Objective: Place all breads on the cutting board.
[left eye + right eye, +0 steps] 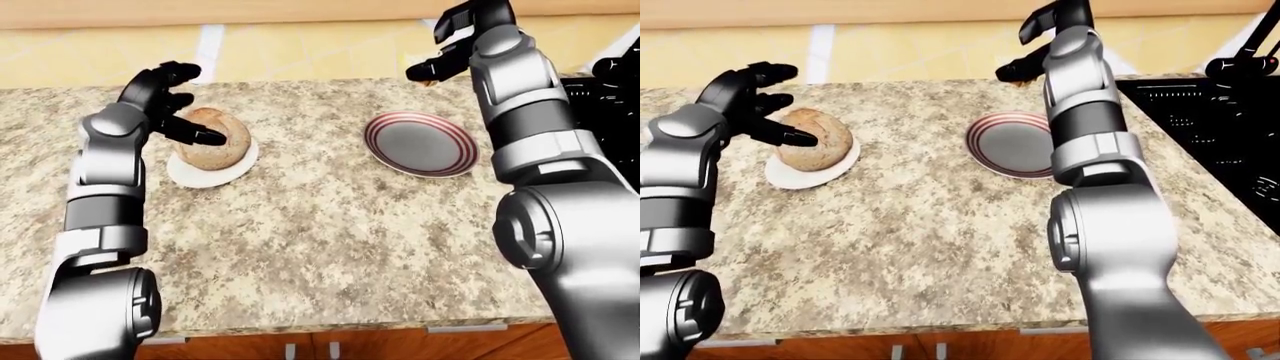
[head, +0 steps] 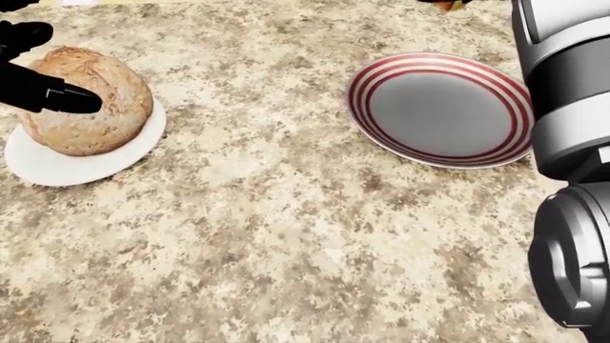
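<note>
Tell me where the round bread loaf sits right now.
Head view, upper left: the bread loaf sits on a white plate, left hand fingers open around it.

One round bread loaf (image 2: 86,100), two plates: a white plate (image 2: 57,168) left, a striped plate (image 2: 440,107) right. Two hands up.

A round bread loaf (image 2: 88,101) sits on a small plate (image 2: 57,166) near the counter's (image 2: 286,236) left end, close to its far edge. A second, striped plate (image 2: 440,107) lies well apart to its right, nearer the counter's right end, where a stove (image 1: 1210,127) adjoins. The left hand (image 1: 165,101) hangs at the loaf's left side, one finger over its top; the right hand (image 1: 465,37) hovers over the far edge beyond the striped plate.
</note>
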{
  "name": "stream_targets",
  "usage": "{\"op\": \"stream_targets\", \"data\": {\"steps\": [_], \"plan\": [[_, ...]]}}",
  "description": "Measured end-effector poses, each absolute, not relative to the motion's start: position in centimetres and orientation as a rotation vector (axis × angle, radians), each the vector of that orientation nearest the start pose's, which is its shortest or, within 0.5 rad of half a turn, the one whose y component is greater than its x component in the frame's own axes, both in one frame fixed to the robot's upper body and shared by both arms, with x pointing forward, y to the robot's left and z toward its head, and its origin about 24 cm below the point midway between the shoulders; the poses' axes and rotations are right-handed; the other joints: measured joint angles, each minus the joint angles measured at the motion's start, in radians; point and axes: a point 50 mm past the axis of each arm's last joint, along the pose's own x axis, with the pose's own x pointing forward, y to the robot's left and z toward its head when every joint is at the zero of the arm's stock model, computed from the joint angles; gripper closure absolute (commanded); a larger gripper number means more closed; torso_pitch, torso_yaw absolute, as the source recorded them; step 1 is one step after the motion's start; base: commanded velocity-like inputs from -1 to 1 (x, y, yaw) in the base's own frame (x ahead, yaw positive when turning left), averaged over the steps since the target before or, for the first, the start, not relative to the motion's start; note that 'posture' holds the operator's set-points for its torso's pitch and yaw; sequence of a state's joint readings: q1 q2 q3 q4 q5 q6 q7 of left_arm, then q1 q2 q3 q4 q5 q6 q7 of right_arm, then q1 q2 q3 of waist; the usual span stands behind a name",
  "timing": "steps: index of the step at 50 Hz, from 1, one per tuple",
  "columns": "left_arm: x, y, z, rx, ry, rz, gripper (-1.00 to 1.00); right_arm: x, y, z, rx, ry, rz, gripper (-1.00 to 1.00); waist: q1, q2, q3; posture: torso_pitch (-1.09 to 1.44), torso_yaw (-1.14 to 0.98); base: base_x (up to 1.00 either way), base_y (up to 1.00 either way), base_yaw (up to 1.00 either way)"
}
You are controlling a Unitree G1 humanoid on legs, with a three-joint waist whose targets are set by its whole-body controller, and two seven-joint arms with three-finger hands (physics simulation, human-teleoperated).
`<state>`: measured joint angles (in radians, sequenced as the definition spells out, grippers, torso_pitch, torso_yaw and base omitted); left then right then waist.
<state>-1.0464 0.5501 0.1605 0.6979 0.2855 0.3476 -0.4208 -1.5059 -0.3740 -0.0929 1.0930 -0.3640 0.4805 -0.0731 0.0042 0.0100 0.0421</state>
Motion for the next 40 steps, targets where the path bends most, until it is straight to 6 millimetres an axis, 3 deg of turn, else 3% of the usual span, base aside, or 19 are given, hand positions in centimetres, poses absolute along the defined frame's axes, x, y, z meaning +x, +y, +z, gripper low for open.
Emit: {"op": "stream_targets", "data": {"steps": [40], "plan": [[41.4, 25.3, 22.8, 0.69, 0.146, -0.007, -0.68, 41.9, -19.9, 31.4, -0.515, 0.023, -0.341, 1.0, -0.001, -0.006, -0.006, 0.0, 0.0, 0.0, 0.0, 0.0]]}}
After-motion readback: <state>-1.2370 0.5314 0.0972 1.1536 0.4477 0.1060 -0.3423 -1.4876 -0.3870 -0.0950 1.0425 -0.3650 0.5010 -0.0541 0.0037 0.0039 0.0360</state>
